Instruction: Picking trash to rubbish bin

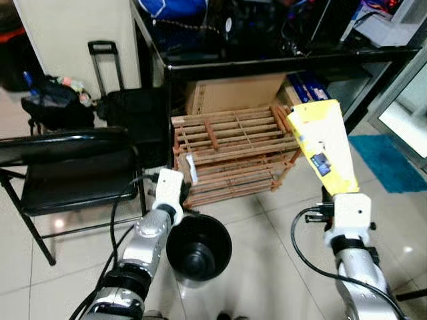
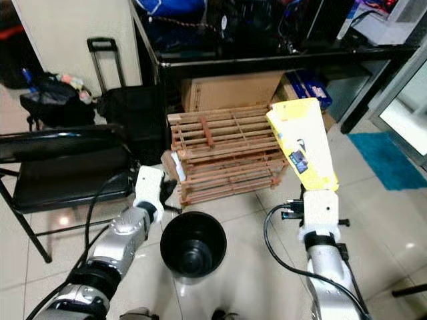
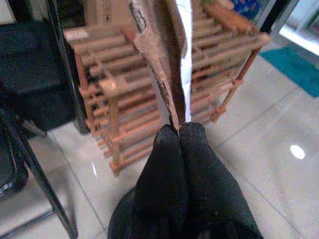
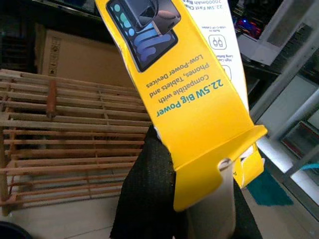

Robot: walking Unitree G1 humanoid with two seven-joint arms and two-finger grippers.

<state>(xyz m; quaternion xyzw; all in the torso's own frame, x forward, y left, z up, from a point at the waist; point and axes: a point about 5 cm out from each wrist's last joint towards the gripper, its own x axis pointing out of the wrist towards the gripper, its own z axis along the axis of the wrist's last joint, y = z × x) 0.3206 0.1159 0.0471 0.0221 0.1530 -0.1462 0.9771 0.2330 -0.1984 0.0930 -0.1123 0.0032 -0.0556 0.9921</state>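
The right pincer (image 2: 313, 190) is gripping a yellow power-bank box (image 2: 301, 143), holding it upright above the floor, right of the black bin (image 2: 193, 243). The left pincer (image 3: 179, 132) is pinching a torn cardboard scrap (image 3: 169, 59) beside the bin, which is seemingly sitting empty before the wooden rack (image 1: 233, 150).

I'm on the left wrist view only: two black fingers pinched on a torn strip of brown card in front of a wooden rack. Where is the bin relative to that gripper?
Observer: The black bin stands on the tiled floor just beside and below the left gripper, its mouth open upward.
Operator: Is the other arm busy?
Observer: Yes, the right gripper is shut on a yellow power bank box, held upright.
Operator: Is that box over the bin?
Observer: No, it is off to the bin's right, in front of the wooden rack.
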